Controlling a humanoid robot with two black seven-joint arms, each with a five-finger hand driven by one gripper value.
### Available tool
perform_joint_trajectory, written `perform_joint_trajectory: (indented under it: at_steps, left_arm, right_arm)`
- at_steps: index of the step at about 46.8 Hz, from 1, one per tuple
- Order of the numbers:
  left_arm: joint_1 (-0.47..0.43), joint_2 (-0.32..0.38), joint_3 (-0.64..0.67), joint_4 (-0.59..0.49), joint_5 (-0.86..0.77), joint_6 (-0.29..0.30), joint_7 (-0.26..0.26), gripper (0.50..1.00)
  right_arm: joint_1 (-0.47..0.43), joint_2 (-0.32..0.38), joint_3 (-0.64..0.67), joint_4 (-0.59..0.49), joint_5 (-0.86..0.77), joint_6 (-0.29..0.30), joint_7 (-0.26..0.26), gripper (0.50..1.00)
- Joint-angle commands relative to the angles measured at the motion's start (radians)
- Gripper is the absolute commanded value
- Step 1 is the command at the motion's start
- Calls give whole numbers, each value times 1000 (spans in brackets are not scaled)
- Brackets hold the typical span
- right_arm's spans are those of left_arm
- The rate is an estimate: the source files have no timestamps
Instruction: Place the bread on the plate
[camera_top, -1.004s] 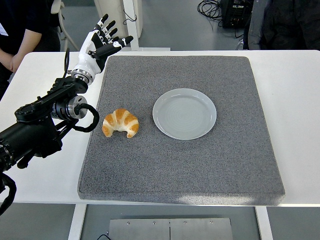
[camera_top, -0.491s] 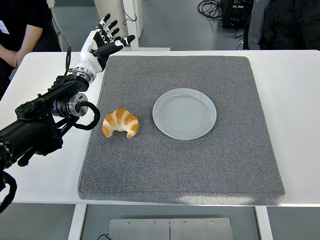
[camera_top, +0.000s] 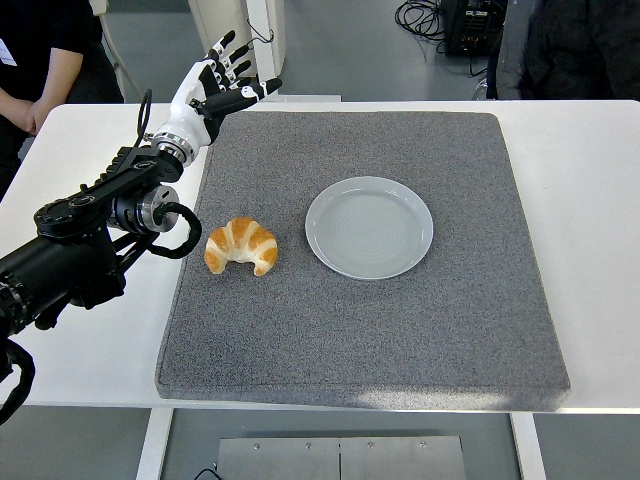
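Note:
A golden croissant (camera_top: 241, 246) lies on the grey mat (camera_top: 400, 330), to the left of an empty pale grey plate (camera_top: 369, 227). My left hand (camera_top: 222, 84) is raised over the mat's far left corner, well behind the croissant, with its fingers spread and holding nothing. The black left arm (camera_top: 90, 235) reaches in from the left edge beside the croissant. My right arm is out of view.
The mat lies on a white table (camera_top: 590, 180). People stand behind the table's far edge at the top left (camera_top: 40, 50) and top right (camera_top: 570, 45). Cables and equipment (camera_top: 450, 20) are on the floor beyond.
My left hand has moved to the right and slightly down, toward the mat's far left corner. The croissant and plate have not moved.

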Motion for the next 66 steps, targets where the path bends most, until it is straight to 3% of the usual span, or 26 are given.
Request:
perform_joint_trajectory:
  at_steps: [1, 24, 28, 34, 42, 47, 56, 66]
  left_arm:
    - [-1, 0, 0, 0, 0, -1, 1, 977]
    - [-4, 14, -11, -20, 0, -9, 2, 977]
    - [-7, 31, -9, -71, 0, -5, 12, 977]
    - [-10, 100, 3, -193, 1, 31, 31, 974]
    - [-36, 211, 61, -371, 3, 94, 108, 972]
    - [-76, 288, 132, -466, 3, 120, 114, 971]
    - [-173, 445, 276, -618, 3, 121, 156, 971]
    - [-332, 615, 534, -786, 6, 110, 159, 971]
  right_arm:
    - [0, 0, 0, 0, 0, 0, 0, 1000]
    - [0, 0, -1, 0, 0, 2, 0, 1000]
    - [1, 0, -1, 0, 0, 2, 0, 1000]
    - [0, 0, 0, 0, 0, 2, 0, 1000]
    - [0, 0, 0, 0, 0, 2, 0, 1000]
    - [0, 0, -1, 1, 0, 3, 0, 1000]
    - [1, 0, -3, 0, 0, 3, 0, 1000]
    - [0, 0, -3, 0, 0, 3, 0, 1000]
